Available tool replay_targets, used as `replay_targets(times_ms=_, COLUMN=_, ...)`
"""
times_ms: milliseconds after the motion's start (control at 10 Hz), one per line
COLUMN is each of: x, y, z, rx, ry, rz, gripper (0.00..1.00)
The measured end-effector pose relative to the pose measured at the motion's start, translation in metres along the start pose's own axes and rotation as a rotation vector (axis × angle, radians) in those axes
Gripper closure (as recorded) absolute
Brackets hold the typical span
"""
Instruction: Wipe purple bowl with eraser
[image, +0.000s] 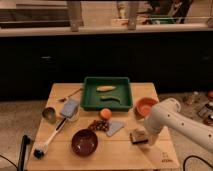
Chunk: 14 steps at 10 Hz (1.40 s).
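The gripper (145, 134) hangs just over the eraser (136, 137) on the worktop (122, 154), fingers released and holding nothing. The purple bowl (84, 142) lies at the eraser's nine o'clock

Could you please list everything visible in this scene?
Light wooden table: one, tan, centre.
Rectangular plastic tray: one, green, table's back centre.
Oblong pieces: two, yellow and green, in the tray.
Round orange bowl: one, orange, right of tray.
Round glossy purple bowl: one, dark maroon-purple, front centre.
Small rectangular block eraser: one, tan top, dark base, front right.
Flat sponge: one, grey-blue, between purple bowl and eraser.
Small ball: one, orange, before the tray.
Long-handled brush: one, white handle, front left.
Metal cup: one, silvery, left edge.
Robot arm: one, white, from right.
End effector: one, colour unclear, by the eraser.
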Motion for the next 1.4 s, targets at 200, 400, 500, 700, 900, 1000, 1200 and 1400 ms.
replay_targets(times_ms=200, x=-0.0013, y=0.001, z=0.0015, rx=0.0, ry=-0.002, rz=-0.009, gripper=0.2)
replay_targets(times_ms=400, x=-0.0021, y=0.0019, z=0.0028, rx=0.0, ry=-0.004, rz=-0.016, gripper=0.2)
replay_targets(times_ms=500, x=-0.0031, y=0.0028, z=0.0037, rx=0.001, ry=-0.006, rz=-0.021, gripper=0.2)
replay_targets(times_ms=700, x=-0.005, y=0.0033, z=0.0049, rx=0.004, ry=-0.01, rz=-0.031, gripper=0.2)
replay_targets(times_ms=900, x=-0.0059, y=0.0034, z=0.0055, rx=0.005, ry=-0.012, rz=-0.036, gripper=0.2)
replay_targets(times_ms=1000, x=-0.0072, y=0.0035, z=0.0066, rx=0.006, ry=-0.014, rz=-0.041, gripper=0.2)
replay_targets(times_ms=1200, x=-0.0086, y=0.0037, z=0.0071, rx=0.009, ry=-0.015, rz=-0.052, gripper=0.2)
replay_targets(times_ms=1400, x=-0.0099, y=0.0042, z=0.0081, rx=0.011, ry=-0.017, rz=-0.059, gripper=0.2)
